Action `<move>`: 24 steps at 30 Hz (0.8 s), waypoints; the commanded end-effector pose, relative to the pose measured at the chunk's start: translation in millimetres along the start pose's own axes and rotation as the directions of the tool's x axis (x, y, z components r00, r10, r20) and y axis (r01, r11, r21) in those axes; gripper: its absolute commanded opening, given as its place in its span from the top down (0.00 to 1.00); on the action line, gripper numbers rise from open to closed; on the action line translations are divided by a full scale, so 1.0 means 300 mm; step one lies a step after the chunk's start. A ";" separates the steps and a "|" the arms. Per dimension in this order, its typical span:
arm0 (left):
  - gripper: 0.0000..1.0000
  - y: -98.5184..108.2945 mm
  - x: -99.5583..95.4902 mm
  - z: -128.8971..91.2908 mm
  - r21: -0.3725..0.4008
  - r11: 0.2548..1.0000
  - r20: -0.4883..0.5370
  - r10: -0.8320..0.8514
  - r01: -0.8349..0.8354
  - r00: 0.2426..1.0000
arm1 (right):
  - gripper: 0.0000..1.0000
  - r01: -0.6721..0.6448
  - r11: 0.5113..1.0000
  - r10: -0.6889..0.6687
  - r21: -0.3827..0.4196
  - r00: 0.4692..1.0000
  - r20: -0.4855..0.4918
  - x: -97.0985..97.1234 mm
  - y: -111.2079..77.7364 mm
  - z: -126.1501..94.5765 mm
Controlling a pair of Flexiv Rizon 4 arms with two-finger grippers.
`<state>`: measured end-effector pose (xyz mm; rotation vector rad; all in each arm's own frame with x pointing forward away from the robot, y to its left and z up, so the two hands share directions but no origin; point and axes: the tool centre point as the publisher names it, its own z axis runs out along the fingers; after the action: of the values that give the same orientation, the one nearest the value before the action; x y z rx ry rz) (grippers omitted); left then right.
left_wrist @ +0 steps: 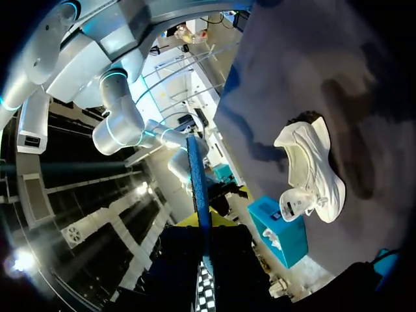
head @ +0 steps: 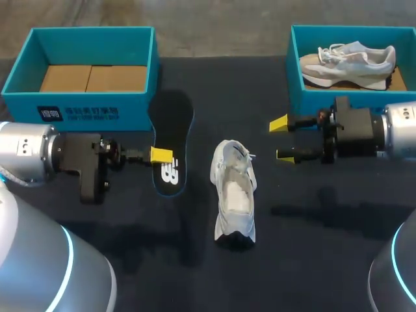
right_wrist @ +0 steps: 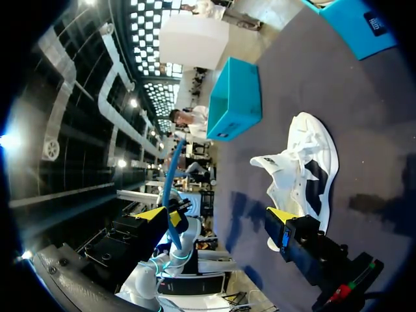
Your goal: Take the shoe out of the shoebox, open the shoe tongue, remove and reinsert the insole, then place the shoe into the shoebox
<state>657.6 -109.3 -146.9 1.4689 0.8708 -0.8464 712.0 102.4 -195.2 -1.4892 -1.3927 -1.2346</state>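
White and open-mouthed, the shoe (head: 234,198) lies near the middle of the dark table (head: 325,247), outside both boxes, its opening turned up and its laces loose at the far end. Just left of it is the black, blue-edged insole (head: 174,130), lengthwise from near to far, and the left gripper (head: 161,156) is clenched on its left edge; the left wrist view shows that edge as a thin blue line running out between the fingers. I judge the insole is out and the step in hand is putting it back. To do that well, the left arm should carry the insole right over the shoe, line it up with the shoe's length, tip its front end down into the opening first and slide it along the sole. The right arm could hold the tongue or collar clear. The left forearm comes in level from the left. The right gripper (head: 284,139), right of the shoe and a little farther off, points left with its fingers spread, grasping nothing. Farthest are the left shoebox (head: 78,112), holding only cardboard, and the right shoebox (head: 294,65), holding a second shoe (head: 351,60).
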 end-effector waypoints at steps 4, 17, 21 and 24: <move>1.00 0.022 0.000 0.012 0.019 0.998 -0.022 0.068 -0.068 0.997 | 0.00 0.000 1.000 0.000 -0.001 1.000 0.002 0.000 -0.001 0.005; 1.00 0.022 -0.005 0.018 0.065 0.992 -0.050 0.109 -0.105 0.993 | 0.00 0.000 1.000 0.000 -0.001 1.000 0.002 0.000 -0.001 0.005; 1.00 0.022 -0.005 0.018 0.065 0.992 -0.050 0.109 -0.105 0.993 | 0.00 0.000 1.000 0.000 -0.001 1.000 0.002 0.000 -0.001 0.005; 1.00 0.022 -0.005 0.018 0.065 0.992 -0.050 0.109 -0.105 0.993 | 0.00 0.000 1.000 0.000 -0.001 1.000 0.002 0.000 -0.001 0.005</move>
<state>663.4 -114.0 -142.2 1.5859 0.8052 -0.7675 711.7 102.0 -195.0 -1.4896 -1.3927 -1.2341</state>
